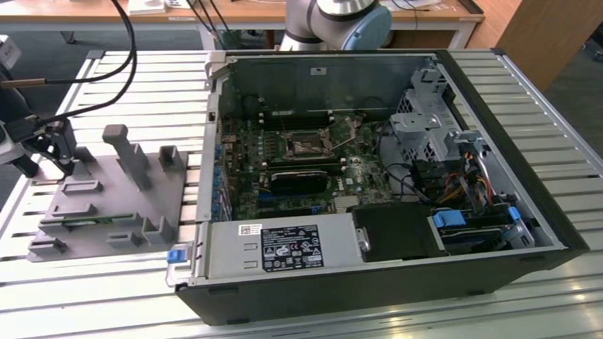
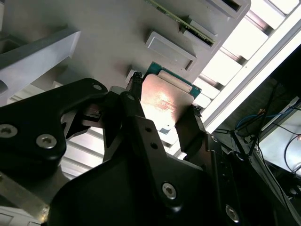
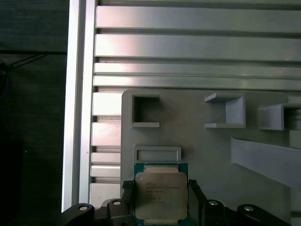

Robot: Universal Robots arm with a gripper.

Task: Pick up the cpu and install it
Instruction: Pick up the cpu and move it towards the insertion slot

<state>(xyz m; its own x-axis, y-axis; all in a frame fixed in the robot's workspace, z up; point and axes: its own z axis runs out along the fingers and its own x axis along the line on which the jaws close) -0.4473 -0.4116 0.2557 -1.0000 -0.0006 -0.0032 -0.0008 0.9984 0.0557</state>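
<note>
The cpu [image 3: 160, 195] is a small square chip with a silvery top and a green rim, also seen in the second wrist view as the cpu [image 2: 164, 101]. My gripper [image 3: 160, 188] is shut on it, one black finger [image 3: 126, 189] against each side edge. It sits at the far left corner of the grey plastic tray [image 3: 188, 127] in the exterior view, just beside a small rectangular frame [image 3: 157, 153]. In the exterior view my gripper [image 1: 52, 157] hangs over the tray [image 1: 113, 212] at the exterior view's left. The dark motherboard socket [image 1: 309, 147] lies inside the open computer case.
The open computer case [image 1: 377, 176] fills the middle and the exterior view's right, with a power supply [image 1: 282, 247] at its front. Upright grey posts [image 1: 127, 152] stand on the tray, and a green memory stick [image 1: 85, 220] lies in it. A slatted metal table [image 1: 141, 78] carries everything.
</note>
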